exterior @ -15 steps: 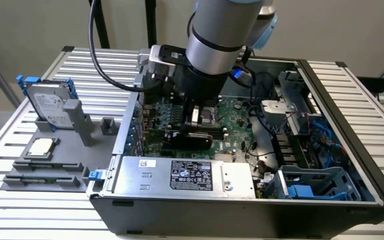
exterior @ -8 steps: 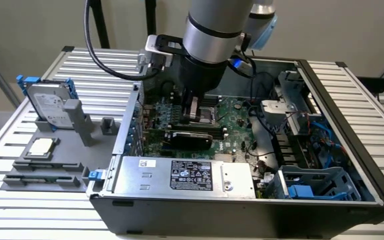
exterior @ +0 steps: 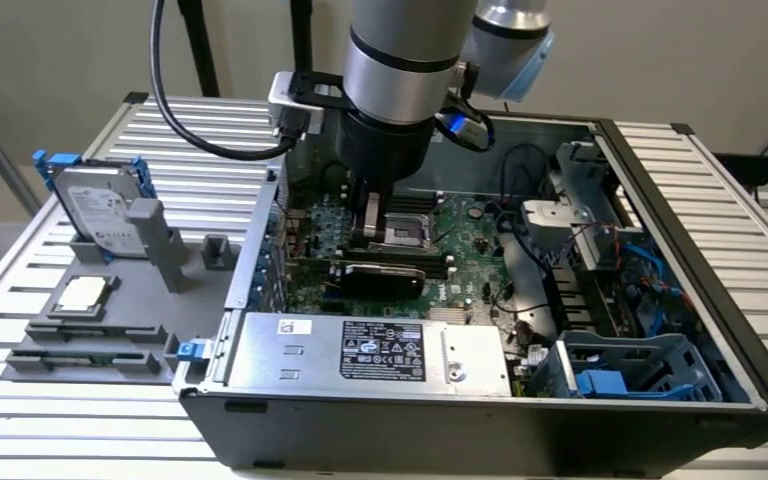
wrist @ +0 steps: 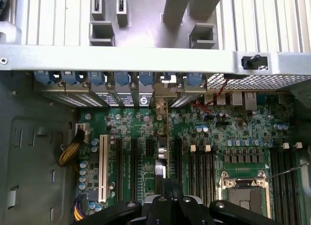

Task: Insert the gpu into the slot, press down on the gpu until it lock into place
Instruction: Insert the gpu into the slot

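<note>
One black gpu (exterior: 373, 276), upright, edge-on, green motherboard (exterior: 471, 290)

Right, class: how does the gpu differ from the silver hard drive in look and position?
The gpu is black; the hard drive is silver with a white label. The gpu sits inside the computer case, beneath the gripper; the hard drive stands outside it. Both are flat rectangles standing on edge.

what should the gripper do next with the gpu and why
Probably press straight down a little. The gripper is shut and sits right above the gpu, which stands on edge over the green motherboard. In the wrist view the card runs in line with the slots, but whether it has locked cannot be seen.
</note>
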